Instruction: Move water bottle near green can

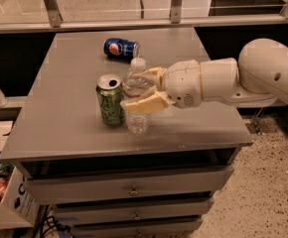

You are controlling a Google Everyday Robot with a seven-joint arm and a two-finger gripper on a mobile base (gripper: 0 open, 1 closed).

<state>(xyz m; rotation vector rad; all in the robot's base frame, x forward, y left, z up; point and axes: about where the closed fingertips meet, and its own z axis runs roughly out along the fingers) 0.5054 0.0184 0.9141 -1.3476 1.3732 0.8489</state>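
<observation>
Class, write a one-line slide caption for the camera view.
The tool grips upright water bottle beside green can on grey table.

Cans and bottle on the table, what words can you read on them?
Blue can: round red, white and blue logo; no words readable.
Green can: dark lettering, too blurred to read.
Water bottle: label unreadable, the gripper clamps around it.
</observation>
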